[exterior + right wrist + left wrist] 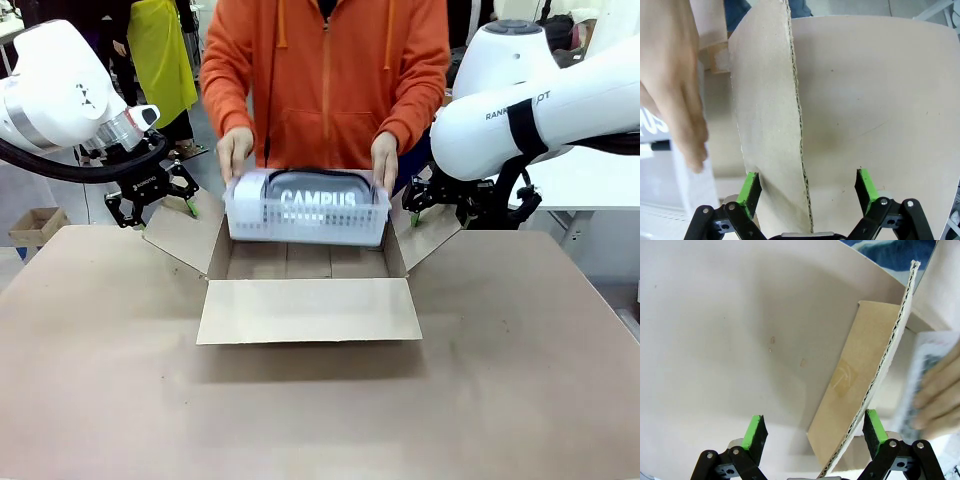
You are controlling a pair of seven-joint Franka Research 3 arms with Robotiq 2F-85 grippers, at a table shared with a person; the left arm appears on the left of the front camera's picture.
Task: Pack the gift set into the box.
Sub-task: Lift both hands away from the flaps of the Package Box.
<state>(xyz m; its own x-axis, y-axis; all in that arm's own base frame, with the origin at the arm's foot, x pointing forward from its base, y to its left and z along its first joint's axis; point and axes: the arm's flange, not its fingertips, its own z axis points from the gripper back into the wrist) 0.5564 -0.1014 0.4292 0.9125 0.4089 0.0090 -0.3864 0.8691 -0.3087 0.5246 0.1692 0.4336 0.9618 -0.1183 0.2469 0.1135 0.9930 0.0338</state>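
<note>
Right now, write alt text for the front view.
A person in orange holds the gift set in both hands over the open box. The left arm's jaws and right arm's jaws, both open, each sit at a side flap.

A broad table (520, 380) with a matt tan top takes up the near ground, evenly lit, with only soft shadows on it. Past its far left corner a small brown carton (35, 226) sits lower down on grey floor (22, 190). Past its far right corner stands a white table (592, 172).
</note>
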